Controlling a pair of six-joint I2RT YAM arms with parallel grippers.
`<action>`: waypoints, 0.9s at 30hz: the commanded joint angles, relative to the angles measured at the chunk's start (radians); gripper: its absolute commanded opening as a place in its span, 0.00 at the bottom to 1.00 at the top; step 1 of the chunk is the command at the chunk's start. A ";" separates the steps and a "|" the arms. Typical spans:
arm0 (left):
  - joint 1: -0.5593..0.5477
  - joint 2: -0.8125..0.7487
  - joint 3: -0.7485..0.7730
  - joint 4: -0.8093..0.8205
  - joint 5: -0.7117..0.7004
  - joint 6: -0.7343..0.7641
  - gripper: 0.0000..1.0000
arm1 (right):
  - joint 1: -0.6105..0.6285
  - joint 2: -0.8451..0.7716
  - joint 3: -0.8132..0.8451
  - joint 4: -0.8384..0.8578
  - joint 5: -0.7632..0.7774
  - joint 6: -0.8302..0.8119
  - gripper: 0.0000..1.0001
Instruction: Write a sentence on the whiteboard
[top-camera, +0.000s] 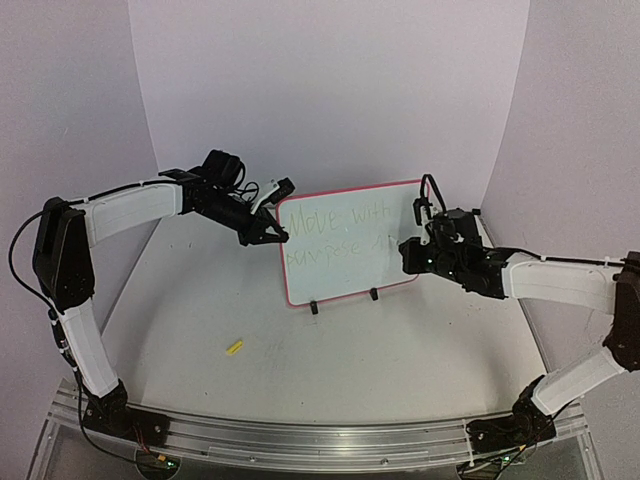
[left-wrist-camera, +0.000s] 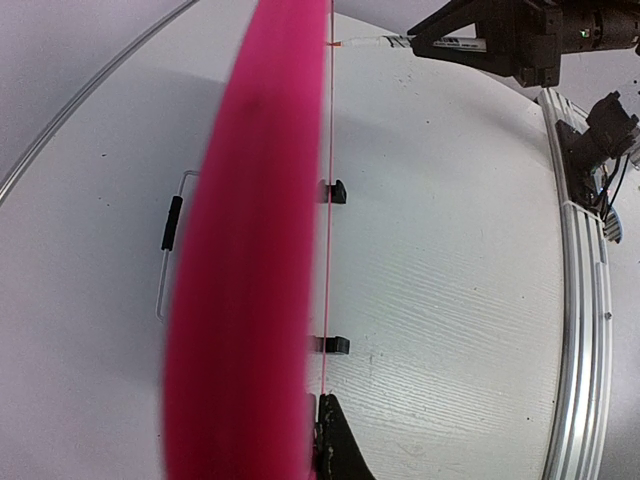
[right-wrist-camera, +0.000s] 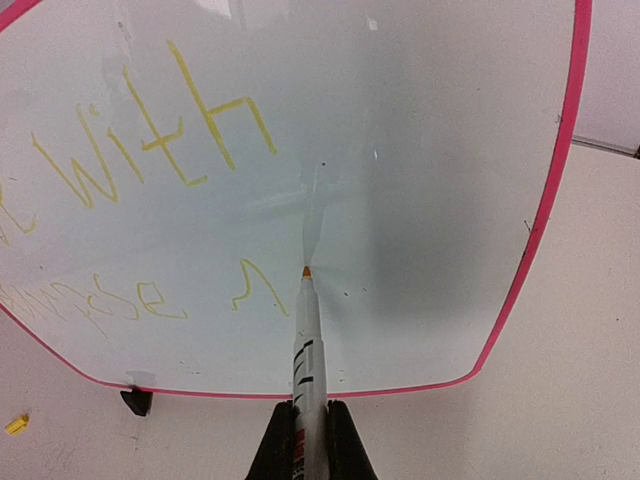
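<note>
The whiteboard (top-camera: 345, 245), white with a pink-red frame, stands upright on two black feet at mid-table. The sentence (top-camera: 335, 232) is faint yellow handwriting in two lines, "Move with" above a word like "purpose". My left gripper (top-camera: 272, 236) is shut on the board's left edge. In the left wrist view the frame (left-wrist-camera: 250, 250) is a blurred pink band beside one black finger (left-wrist-camera: 338, 445). My right gripper (right-wrist-camera: 311, 415) is shut on a white marker (right-wrist-camera: 308, 350). Its orange tip (right-wrist-camera: 306, 271) meets its own reflection on the board (right-wrist-camera: 420, 150), right of a fresh yellow stroke (right-wrist-camera: 255, 285).
A small yellow marker cap (top-camera: 234, 347) lies on the table in front of the board's left side, and it also shows in the right wrist view (right-wrist-camera: 15, 424). A wire stand (left-wrist-camera: 170, 240) lies behind the board. White walls enclose the table.
</note>
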 joint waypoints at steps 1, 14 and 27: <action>0.003 -0.006 -0.021 -0.022 -0.108 0.065 0.00 | -0.005 0.017 0.048 0.034 0.021 -0.016 0.00; 0.003 -0.006 -0.019 -0.023 -0.108 0.064 0.00 | -0.005 0.056 0.032 0.015 -0.021 -0.001 0.00; 0.003 -0.008 -0.019 -0.024 -0.109 0.064 0.00 | -0.005 0.037 0.046 0.006 0.083 -0.010 0.00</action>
